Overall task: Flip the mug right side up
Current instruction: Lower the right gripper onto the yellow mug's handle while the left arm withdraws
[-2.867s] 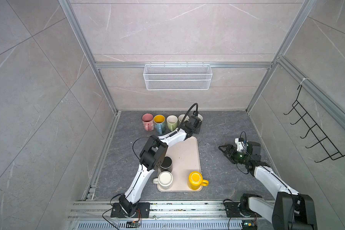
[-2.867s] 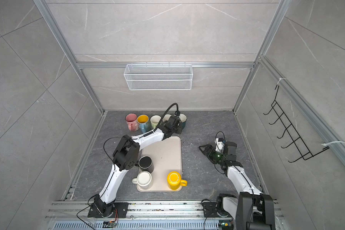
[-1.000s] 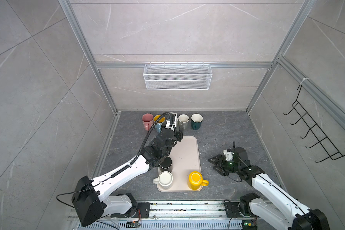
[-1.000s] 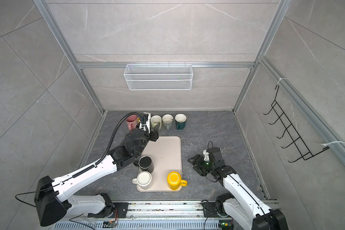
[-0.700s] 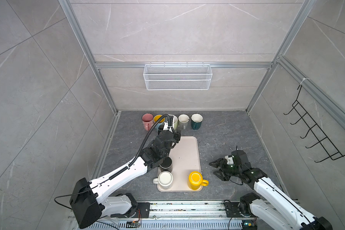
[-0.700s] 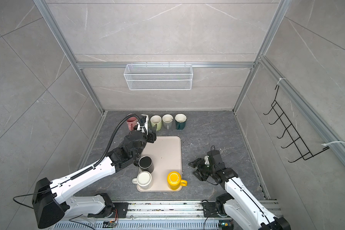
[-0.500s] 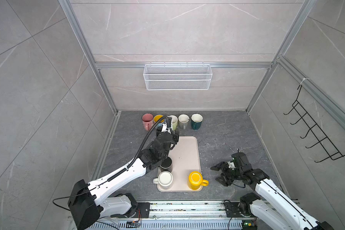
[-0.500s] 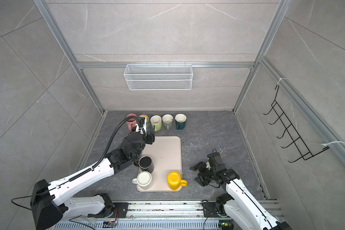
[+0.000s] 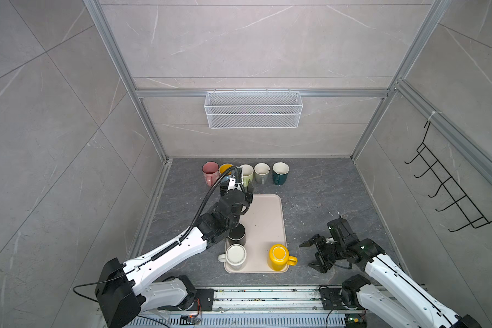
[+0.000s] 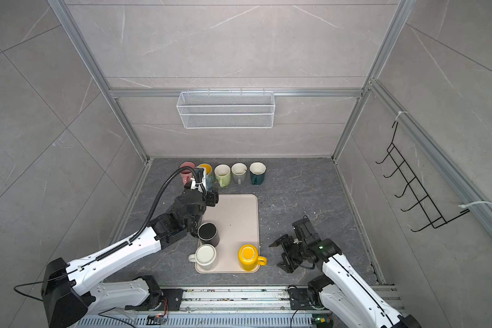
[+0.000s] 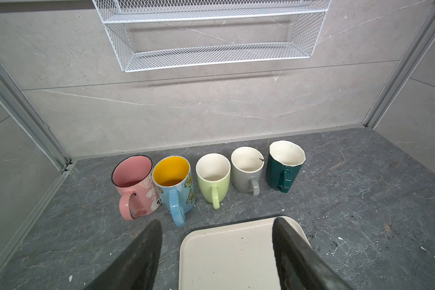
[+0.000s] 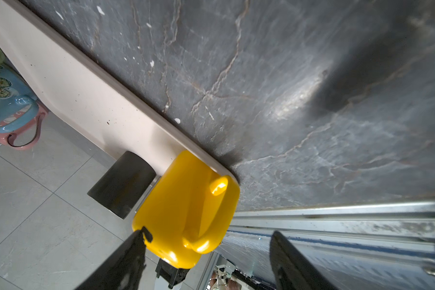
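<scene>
A yellow mug point(image 9: 279, 257) point(image 10: 247, 257) stands upside down on the near right corner of the beige tray point(image 9: 267, 215) point(image 10: 239, 213), handle pointing right. My right gripper point(image 9: 308, 255) point(image 10: 277, 256) is open just right of that handle, turned on its side and not touching. In the right wrist view the yellow mug point(image 12: 186, 206) fills the middle ahead of the right gripper point(image 12: 206, 234). My left gripper point(image 9: 240, 188) point(image 10: 208, 193) is open and empty over the tray's far left corner point(image 11: 224, 251); the left gripper point(image 11: 216, 222) faces the back row.
A black mug point(image 9: 237, 234) and a white mug point(image 9: 235, 255) stand upside down on the tray's near left. Several upright mugs line the back wall, from pink point(image 11: 133, 180) to dark green point(image 11: 285, 165). A wire basket point(image 9: 253, 109) hangs above them. A metal rail point(image 12: 337, 216) runs along the front edge.
My right arm has swung down and in toward the yellow mug, rolling its gripper sideways and keeping its jaws open. My left arm has drawn back from the back row to the tray's far corner.
</scene>
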Robot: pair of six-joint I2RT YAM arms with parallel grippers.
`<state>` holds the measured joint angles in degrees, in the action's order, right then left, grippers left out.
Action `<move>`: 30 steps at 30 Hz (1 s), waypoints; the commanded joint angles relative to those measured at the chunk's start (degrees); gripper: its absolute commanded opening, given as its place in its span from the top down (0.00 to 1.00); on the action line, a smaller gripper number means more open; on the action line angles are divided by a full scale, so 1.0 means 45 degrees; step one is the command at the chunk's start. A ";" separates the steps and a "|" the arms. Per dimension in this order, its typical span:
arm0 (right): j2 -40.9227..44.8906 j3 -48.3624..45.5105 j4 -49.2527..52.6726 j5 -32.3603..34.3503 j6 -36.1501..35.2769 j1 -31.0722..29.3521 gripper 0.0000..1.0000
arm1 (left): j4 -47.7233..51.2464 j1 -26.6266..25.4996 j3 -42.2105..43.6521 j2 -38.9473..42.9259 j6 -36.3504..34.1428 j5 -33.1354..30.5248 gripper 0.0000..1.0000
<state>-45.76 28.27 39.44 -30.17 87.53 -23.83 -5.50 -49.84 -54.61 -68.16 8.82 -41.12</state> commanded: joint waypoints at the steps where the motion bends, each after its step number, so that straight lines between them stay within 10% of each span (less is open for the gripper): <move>1: -0.0287 -0.0218 -0.0955 0.0037 0.1187 -0.0447 0.19 | -0.0195 0.0029 0.0099 0.0401 0.0225 -0.0463 0.28; 22: -0.3333 -0.0254 -0.4374 0.0319 0.2754 -0.2533 0.14 | -0.0101 0.0041 0.0444 0.0532 0.0180 -0.1055 0.25; 30: -0.3884 0.0028 -0.4687 0.0221 0.2561 -0.2535 0.26 | -0.0096 0.0061 0.0573 0.0576 0.0227 -0.1203 0.24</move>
<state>-62.65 27.49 19.42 -29.74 99.04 -34.92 -4.91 -49.82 -51.88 -67.09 9.04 -44.93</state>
